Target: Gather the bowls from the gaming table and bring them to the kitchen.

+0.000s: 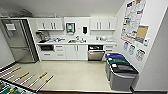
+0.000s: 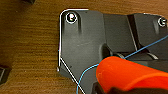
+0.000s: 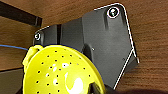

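Orange bowl [image 2: 130,75]: 1 | yellow-green bowl [image 3: 62,72]: 1 | kitchen bins [image 1: 121,70]: 3 | jaws: cannot tell

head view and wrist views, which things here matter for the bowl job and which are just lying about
Job: orange bowl; yellow bowl; kitchen counter; sink.

Lying about: bins; fridge; wall posters; table-football rods.
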{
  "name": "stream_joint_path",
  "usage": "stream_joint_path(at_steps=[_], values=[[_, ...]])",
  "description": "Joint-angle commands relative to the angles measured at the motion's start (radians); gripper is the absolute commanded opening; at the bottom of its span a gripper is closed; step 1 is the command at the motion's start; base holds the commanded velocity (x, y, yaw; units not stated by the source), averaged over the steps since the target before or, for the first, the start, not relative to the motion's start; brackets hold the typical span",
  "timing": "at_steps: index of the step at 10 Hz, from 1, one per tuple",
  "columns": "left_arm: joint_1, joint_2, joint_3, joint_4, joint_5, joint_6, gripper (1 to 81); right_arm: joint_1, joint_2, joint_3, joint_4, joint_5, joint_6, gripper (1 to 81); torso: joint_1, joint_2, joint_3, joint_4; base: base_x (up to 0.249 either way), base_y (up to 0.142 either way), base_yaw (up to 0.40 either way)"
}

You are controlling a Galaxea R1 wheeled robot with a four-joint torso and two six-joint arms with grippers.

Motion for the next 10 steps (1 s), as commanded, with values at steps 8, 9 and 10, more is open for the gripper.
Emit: stream_joint_path(at_steps=[8, 9, 10], values=[[-0.032, -0.014, -0.005, -0.002, 0.054, 0.002, 1.0, 0.045, -0.015, 0.012, -0.014, -0.046, -0.004, 1.0, 0.0, 0.0, 0.0, 0.0, 0.209, 0.0, 0.0], [-0.032, -0.011, -0.005, -0.001, 0.054, 0.003, 1.0, 0.045, -0.012, 0.007, -0.013, -0.046, -0.004, 1.0, 0.0, 0.0, 0.0, 0.0, 0.21, 0.0, 0.0], [-0.032, -0.009, -0.005, -0.001, 0.054, 0.003, 1.0, 0.044, -0.012, 0.009, -0.014, -0.046, -0.004, 1.0, 0.0, 0.0, 0.0, 0.0, 0.209, 0.0, 0.0]])
